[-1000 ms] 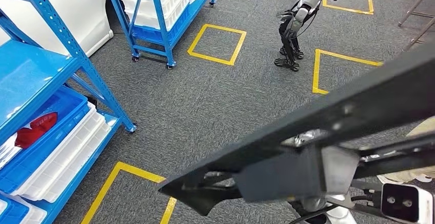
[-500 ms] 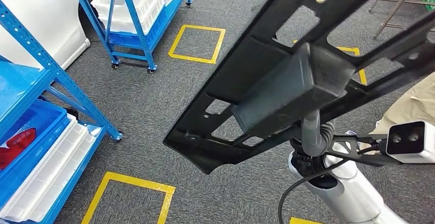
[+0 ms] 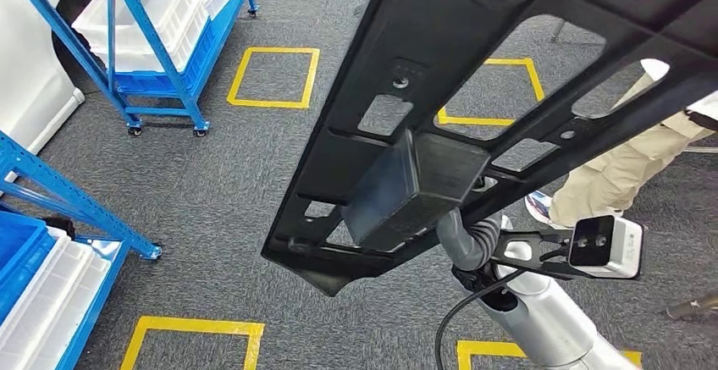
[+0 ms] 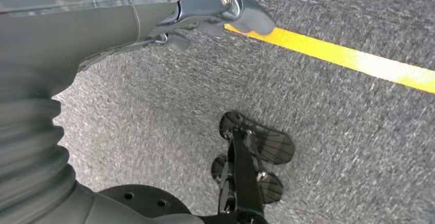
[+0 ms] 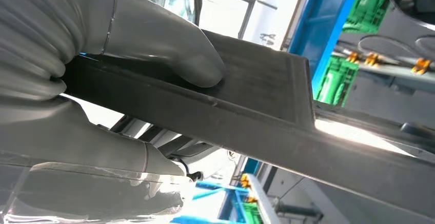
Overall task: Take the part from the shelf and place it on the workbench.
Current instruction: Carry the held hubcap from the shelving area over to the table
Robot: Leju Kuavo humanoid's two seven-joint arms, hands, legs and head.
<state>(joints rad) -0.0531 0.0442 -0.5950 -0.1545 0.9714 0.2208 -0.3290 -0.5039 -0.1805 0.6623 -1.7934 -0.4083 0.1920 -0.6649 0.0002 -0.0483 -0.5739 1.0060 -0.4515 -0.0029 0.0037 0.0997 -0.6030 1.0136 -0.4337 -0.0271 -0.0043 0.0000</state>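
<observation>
Right robot hand (image 5: 97,80) grips the black part (image 3: 508,91), carried above it; shelving (image 3: 144,40) has slid leftward (the robot is turning), table unseen. Left robot hand (image 4: 205,8): state indeterminable.

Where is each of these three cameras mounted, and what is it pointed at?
Head view: high on the robot, facing down at grey carpet; shows the right arm under the black part.
Left wrist view: behind the hanging left hand, facing the floor.
Right wrist view: behind the right hand, which grips the part.
Shared: head and right wrist views both show the part.
</observation>
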